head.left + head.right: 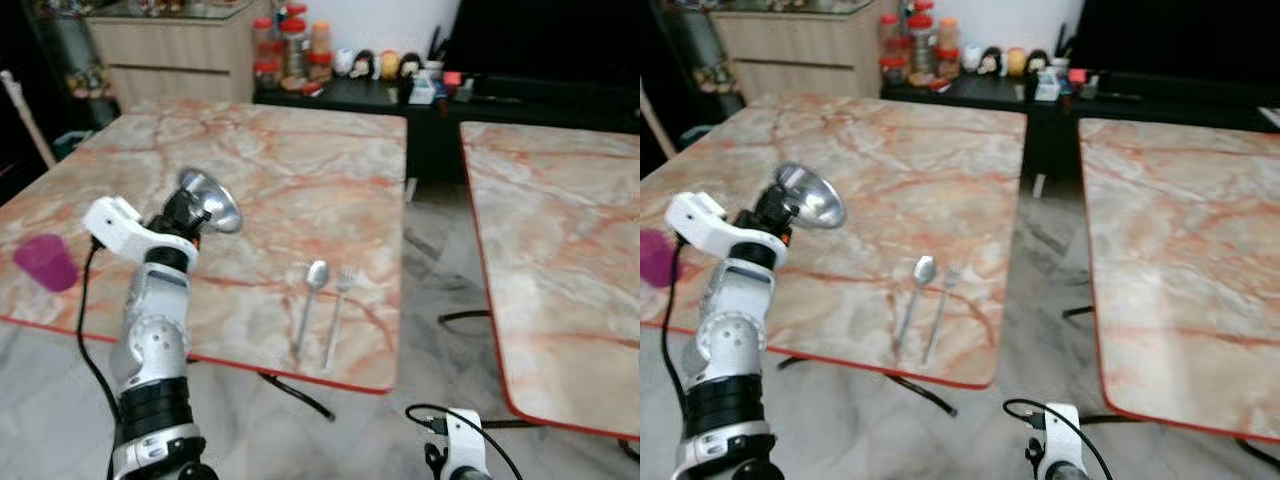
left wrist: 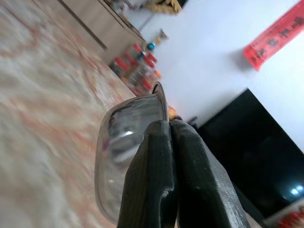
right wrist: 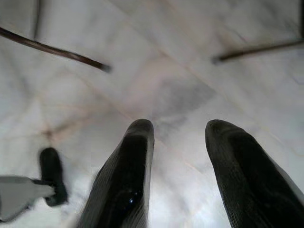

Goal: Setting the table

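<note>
Steel, polished and shallow: the bowl (image 1: pixel 209 200) is pinched by its rim between the two black fingers of my left pincer (image 2: pixel 169 124), which are pressed together on the metal. I hold it raised over the near-left part of the marble table (image 1: pixel 300 150), tilted on edge so that its shiny inside faces the camera in the eye views. In the left wrist view the bowl's outside reflects the room and its rim stands up just beyond my fingertips (image 2: pixel 156 137).

On the table, near the front edge, a spoon (image 1: pixel 309 295) and a fork (image 1: pixel 339 305) lie side by side, handles pointing toward me, the spoon to the left of the fork, the two close but apart. A purple cup (image 1: pixel 46 262) stands upright at the table's left edge, well apart from the cutlery.

My right pincer (image 3: pixel 178 128) hangs low beside the table, fingers spread with a clear gap between them, pointing down at the pale tiled floor (image 3: pixel 156 57). It holds nothing.

A second marble table (image 1: pixel 560 230) with the same red edging stands to the right, separated from the first by a strip of floor. Behind both tables a dark low cabinet (image 1: pixel 360 92) carries red-lidded jars (image 1: pixel 292 45) and small figurines (image 1: pixel 375 63).
</note>
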Tool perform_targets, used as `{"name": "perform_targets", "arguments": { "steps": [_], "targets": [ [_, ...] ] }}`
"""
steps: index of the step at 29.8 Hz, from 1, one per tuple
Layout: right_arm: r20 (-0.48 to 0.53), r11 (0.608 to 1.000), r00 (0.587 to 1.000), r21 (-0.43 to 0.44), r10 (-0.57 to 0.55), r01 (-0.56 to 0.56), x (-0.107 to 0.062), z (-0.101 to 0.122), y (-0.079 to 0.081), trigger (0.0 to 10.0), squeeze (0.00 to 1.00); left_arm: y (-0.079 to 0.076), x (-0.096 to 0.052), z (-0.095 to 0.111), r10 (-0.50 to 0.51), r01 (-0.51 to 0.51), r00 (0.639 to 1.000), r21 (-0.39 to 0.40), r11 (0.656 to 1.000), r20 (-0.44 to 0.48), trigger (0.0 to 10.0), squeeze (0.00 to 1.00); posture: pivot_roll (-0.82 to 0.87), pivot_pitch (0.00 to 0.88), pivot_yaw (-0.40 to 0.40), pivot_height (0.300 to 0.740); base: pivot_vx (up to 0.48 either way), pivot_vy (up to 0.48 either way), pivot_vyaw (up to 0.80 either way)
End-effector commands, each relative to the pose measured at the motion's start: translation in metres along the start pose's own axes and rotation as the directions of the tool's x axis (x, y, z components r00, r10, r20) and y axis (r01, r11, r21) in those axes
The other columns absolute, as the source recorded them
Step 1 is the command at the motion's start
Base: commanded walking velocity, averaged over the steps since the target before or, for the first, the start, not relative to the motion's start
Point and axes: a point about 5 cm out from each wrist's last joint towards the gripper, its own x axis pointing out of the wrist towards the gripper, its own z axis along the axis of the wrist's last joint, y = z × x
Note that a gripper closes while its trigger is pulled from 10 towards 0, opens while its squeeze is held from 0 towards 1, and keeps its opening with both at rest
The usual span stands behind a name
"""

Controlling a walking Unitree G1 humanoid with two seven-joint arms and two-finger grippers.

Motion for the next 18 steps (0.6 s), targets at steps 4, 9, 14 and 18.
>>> {"name": "perform_targets", "arguments": {
  "steps": [4, 9, 14, 18],
  "targets": [
    [0.001, 1.0, 1.0, 0.027, -0.01, 0.01, 0.0, -0.001, -0.001, 10.0, 0.0, -0.002, 0.005, 0.008, -0.001, 0.001, 0.999, -0.008, 1.0, 0.042, 10.0, 0.0, 0.06, 0.0, -0.015, 0.732, 0.0, -0.48, 0.0],
    [0.006, 0.999, 1.0, 0.04, -0.01, 0.009, 0.0, 0.0, -0.001, 10.0, 0.0, -0.001, 0.005, 0.009, 0.001, 0.0, 0.999, -0.007, 1.0, 0.048, 10.0, 0.0, 0.05, 0.0, -0.016, 0.732, 0.0, -0.48, 0.0],
    [0.015, 0.999, 1.0, 0.039, -0.003, 0.002, 0.0, 0.002, -0.001, 10.0, 0.0, -0.001, 0.007, 0.016, 0.001, -0.001, 0.997, -0.005, 1.0, 0.075, 10.0, 0.0, 0.06, 0.0, -0.02, 0.732, 0.0, -0.48, 0.0],
    [0.018, 0.999, 1.0, 0.04, -0.001, 0.0, 0.0, 0.003, -0.001, 10.0, 0.0, -0.004, 0.008, 0.02, -0.012, 0.014, 0.995, -0.021, 1.0, 0.094, 10.0, 0.0, 0.06, 0.0, -0.02, 0.732, 0.0, -0.48, 0.0]
  ]
}}
